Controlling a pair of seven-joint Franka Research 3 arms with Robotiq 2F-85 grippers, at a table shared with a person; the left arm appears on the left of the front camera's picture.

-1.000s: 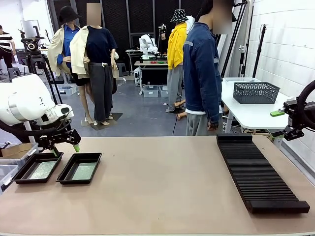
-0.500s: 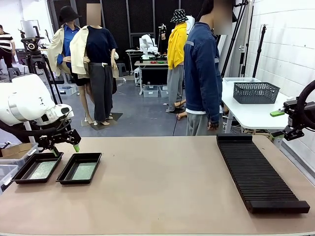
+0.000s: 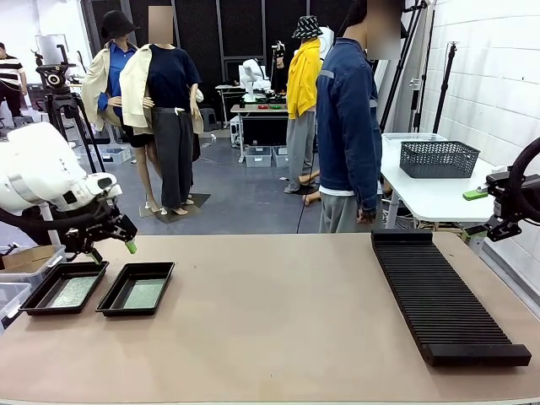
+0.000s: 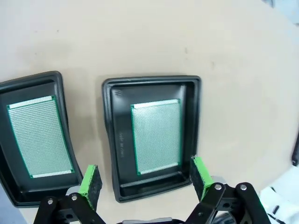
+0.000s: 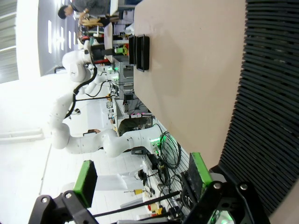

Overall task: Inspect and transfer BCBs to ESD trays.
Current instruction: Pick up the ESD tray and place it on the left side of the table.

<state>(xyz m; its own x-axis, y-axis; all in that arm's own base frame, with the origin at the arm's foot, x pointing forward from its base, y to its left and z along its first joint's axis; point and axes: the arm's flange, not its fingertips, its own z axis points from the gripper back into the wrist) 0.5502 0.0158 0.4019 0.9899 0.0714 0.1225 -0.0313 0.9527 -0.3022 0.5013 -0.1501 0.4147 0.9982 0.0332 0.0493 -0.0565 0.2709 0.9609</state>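
Both green boards (image 4: 155, 136) seen laid in black trays (image 4: 112, 140); transfer seemingly done. Left pincer (image 4: 145, 179) held apart, empty; retreat needed next.

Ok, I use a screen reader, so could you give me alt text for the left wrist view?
Two black ESD trays sit side by side on a tan table, each holding one green BCB lying flat. The left tool hangs open above them, empty, its green pads at the bottom edge.

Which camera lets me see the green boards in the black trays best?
The left wrist view: it looks straight down on both green boards. The front view shows them small and slanted; the right wrist view shows just the distant trays.
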